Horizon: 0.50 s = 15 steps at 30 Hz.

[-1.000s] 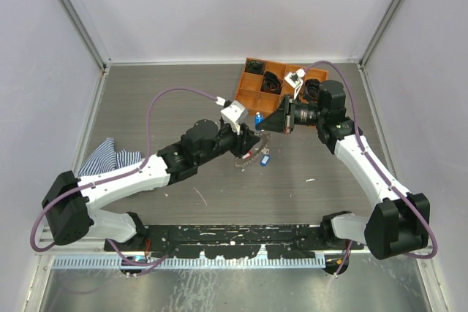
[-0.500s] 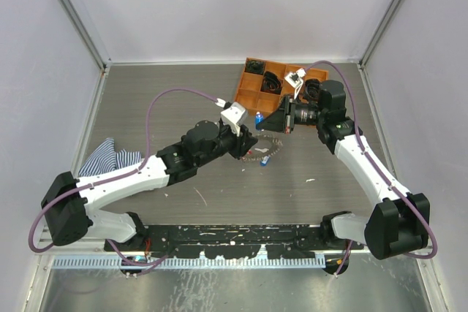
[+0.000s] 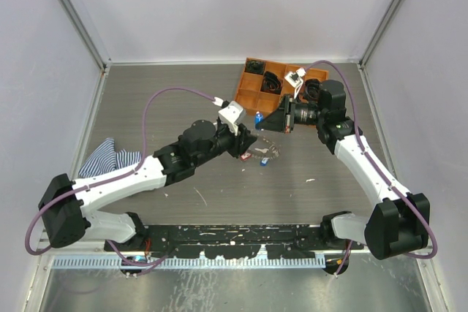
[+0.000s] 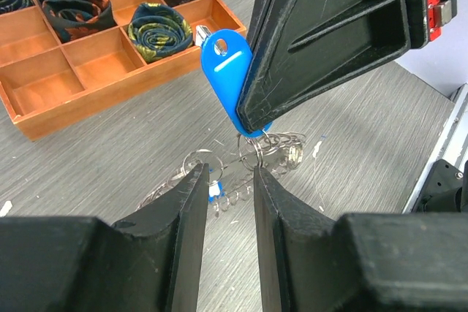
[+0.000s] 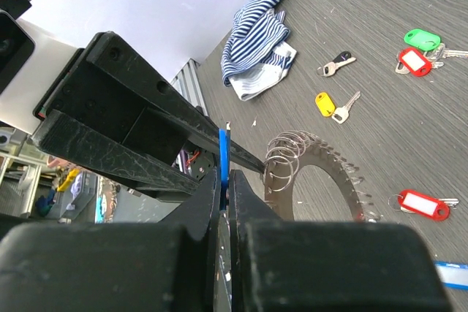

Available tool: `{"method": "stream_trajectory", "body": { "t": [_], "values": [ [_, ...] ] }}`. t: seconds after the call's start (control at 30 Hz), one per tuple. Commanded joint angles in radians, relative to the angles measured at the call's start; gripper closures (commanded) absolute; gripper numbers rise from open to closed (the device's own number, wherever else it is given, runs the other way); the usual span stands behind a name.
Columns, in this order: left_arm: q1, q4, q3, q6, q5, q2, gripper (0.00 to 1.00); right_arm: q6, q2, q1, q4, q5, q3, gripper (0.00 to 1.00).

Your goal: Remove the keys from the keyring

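The grey wood-grain tabletop [image 3: 183,100] fills the floor of the booth, and both white-and-black arms reach in over its middle. The left arm [image 3: 139,173] stretches in low from the near left, and the right arm [image 3: 358,155] bends in from the right. Behind where they meet sits the orange compartment tray [image 3: 247,96] with black coiled bundles [image 4: 157,28] in several cells. A rumpled blue-and-white striped cloth [image 3: 110,157] lies well off to the left. Between the two hands is the keyring [image 5: 344,173], a loop of thin grey metal with a toothed rim, just in front of the tray. The left hand [image 4: 227,173] has its tips at the ring's stack of small links with a narrow gap between its fingers, but I cannot tell whether it pinches anything. The right hand [image 5: 223,180] is clenched on the blue-tagged key [image 4: 227,78], whose lower end hangs at those links. Loose on the tabletop lie a green-tagged key [image 5: 420,38], a red-tagged key [image 5: 414,61], a yellow-tagged key [image 5: 325,102] and a second red-tagged key [image 5: 423,204] just beside the ring.
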Motion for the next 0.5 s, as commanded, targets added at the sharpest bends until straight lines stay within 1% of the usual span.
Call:
{"method": "stream_trajectory", "body": {
  "t": [0.0, 0.23, 0.43, 0.47],
  "values": [
    [-0.002, 0.054, 0.052, 0.015, 0.004, 0.013, 0.68, 0.022, -0.031, 0.002, 0.075, -0.012, 0.03, 0.99],
    [-0.003, 0.054, 0.055, 0.005, 0.003, 0.01, 0.67, 0.025, -0.03, 0.004, 0.079, -0.009, 0.028, 0.99],
    [-0.005, 0.042, 0.039, 0.012, 0.001, -0.008, 0.65, 0.025, -0.03, 0.002, 0.079, -0.006, 0.028, 0.99],
    [-0.006, 0.045, 0.031, 0.016, 0.003, -0.043, 0.65, 0.027, -0.03, 0.003, 0.079, -0.006, 0.027, 0.99]
  ]
}}
